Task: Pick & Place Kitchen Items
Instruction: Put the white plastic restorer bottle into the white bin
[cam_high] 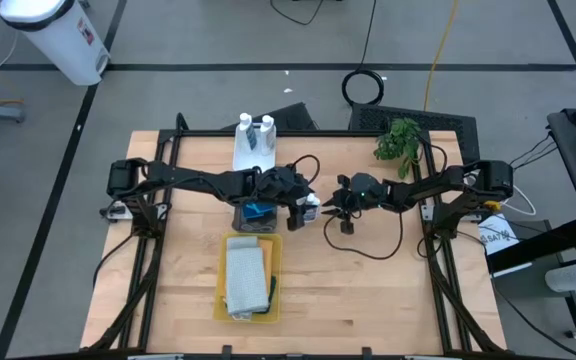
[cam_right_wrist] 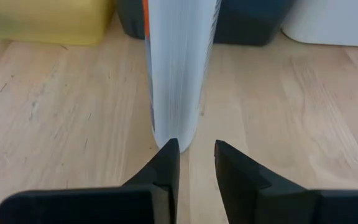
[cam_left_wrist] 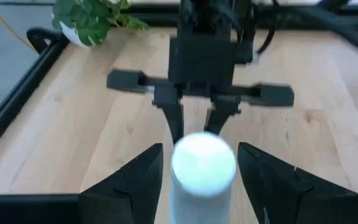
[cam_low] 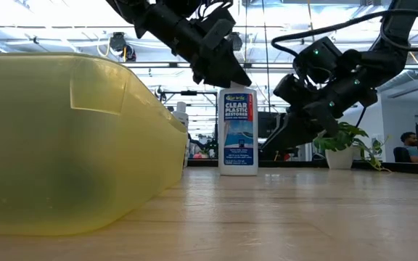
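Mid-table I saw a bottle (cam_low: 237, 130) upright; left gripper (cam_left_wrist: 197, 171) half open around its cap; right gripper (cam_right_wrist: 196, 163) narrow, just beside.

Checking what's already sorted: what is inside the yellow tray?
In the high view the yellow tray holds folded cloths: a pale grey cloth on top and a dark teal edge at one side. Anything beneath the grey cloth is covered.

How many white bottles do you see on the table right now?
3. Two stand in the white tray at the far side: one bottle, another bottle. A third bottle stands mid-table between the left pincer's open fingers. Others may be hidden.
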